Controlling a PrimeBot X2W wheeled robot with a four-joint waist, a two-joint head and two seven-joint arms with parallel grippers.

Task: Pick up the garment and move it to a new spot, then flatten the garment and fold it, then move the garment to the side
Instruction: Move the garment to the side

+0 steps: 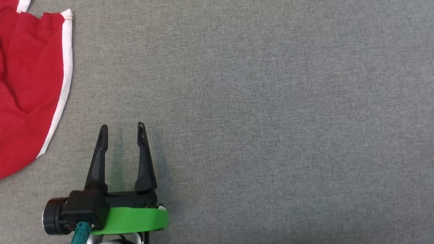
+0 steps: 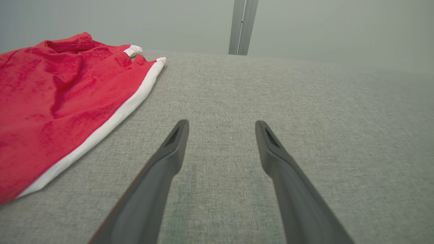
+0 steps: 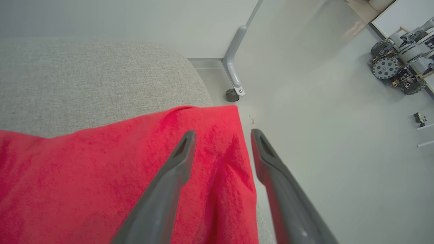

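One red garment [image 1: 6, 97] with a white band along its edge lies rumpled on the far left of a grey fabric-covered table [image 1: 279, 112], running off the head view's left side. Just to its right, apart from the cloth, is the left gripper [image 1: 122, 126]. Its two dark fingers are spread wide with nothing between them, above bare table.

In the right wrist view, grey table sits at the left and another red garment drapes over the table's edge. The right gripper [image 3: 223, 131] hovers there with its two fingers parted and pinching nothing: the left finger is over the cloth, the right over pale floor [image 3: 322, 162]. Further right stands one metal leg with a castor [image 3: 234, 67], and at the far right one other wheeled machine [image 3: 393, 64].
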